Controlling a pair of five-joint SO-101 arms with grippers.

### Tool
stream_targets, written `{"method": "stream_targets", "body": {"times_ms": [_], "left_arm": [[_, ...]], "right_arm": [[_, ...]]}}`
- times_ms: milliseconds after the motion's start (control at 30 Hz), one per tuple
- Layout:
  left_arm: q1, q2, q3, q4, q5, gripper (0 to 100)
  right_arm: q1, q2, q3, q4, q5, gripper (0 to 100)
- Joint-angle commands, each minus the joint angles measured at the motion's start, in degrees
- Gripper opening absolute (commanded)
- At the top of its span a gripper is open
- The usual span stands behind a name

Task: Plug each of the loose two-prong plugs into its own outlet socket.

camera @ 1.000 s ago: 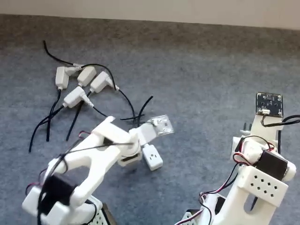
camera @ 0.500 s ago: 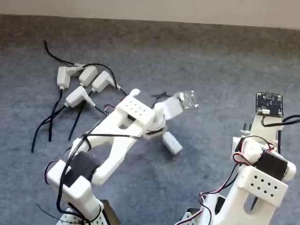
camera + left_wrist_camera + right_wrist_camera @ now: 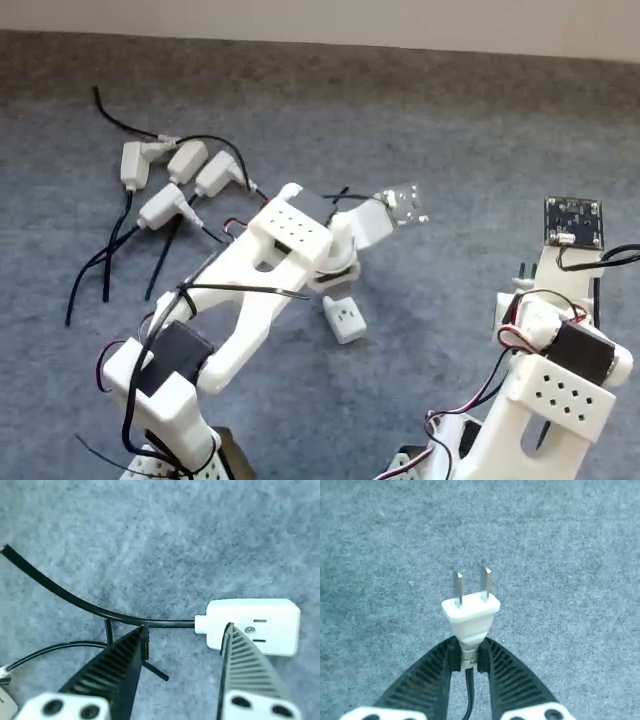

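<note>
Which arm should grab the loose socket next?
Left. The left gripper hangs with its fingers open over the cord end of the outlet socket. The right gripper is shut on a two-prong plug, so it is probably best kept for inserting.

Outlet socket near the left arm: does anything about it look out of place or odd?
Nothing looks damaged. The outlet socket lies alone on the carpet, apart from the cluster of white connectors and crossing black cords. The open left tool straddles its cord end, not its body.
</note>
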Motion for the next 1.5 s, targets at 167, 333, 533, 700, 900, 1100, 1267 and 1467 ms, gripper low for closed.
{"method": "stream_targets", "body": {"times_ms": [167,333,533,700,900,1100,1267,1467], "left_arm": [[1.9,-2.6,15.3,-4.7,0.8,23],[0.6,-6.8,28.2,-10.4,0.8,23],[-5.8,-27.6,37.2,-5.0,-1.5,23],[-9.7,-47.1,34.7,4.8,-2.5,23],[-10.9,-53.7,28.8,9.5,1.1,23],[-6.9,-50.9,36.4,-3.7,7.1,23],[-3.3,-45.8,43.0,-13.7,7.2,23],[-1.9,-39.3,44.3,-18.3,6.9,23]], "right_arm": [[-0.1,-0.9,-0.3,-0.3,0.5,0.7],[-0.1,-0.9,-0.3,-0.3,0.5,0.7],[-0.3,-0.9,-0.3,-0.2,0.5,0.7],[-0.5,-0.7,-0.2,-0.2,0.4,0.7],[-2.5,-0.5,2.6,-0.8,0.4,0.7],[-7.3,-0.5,3.2,-0.3,-0.4,0.7],[-7.5,-0.5,3.2,-0.7,-2.0,0.7],[-8.9,-0.5,3.4,-0.7,-2.1,0.7]]}}
